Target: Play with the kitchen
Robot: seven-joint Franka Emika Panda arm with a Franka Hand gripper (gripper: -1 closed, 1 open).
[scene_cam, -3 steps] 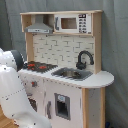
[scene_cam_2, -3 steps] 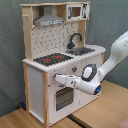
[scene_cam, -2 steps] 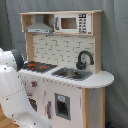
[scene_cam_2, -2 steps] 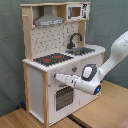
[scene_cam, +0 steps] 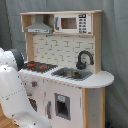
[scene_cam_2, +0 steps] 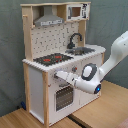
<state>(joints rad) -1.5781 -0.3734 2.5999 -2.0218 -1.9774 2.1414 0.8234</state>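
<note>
Arm reaching at the kitchen front, play barely begun.
The gripper (scene_cam_2: 59, 75) is nosing just under the hob (scene_cam_2: 53, 59) of the kitchen (scene_cam_2: 37, 95); I cannot tell its fingers' state, possibly working a knob.

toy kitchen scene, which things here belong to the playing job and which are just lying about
Belongs to the job:
- white and light-wood toy play kitchen, with black-red hob, black tap, oven door
- white robot gripper, at the kitchen front

Just lying about:
- wooden table
- grey curtain backdrop
</note>
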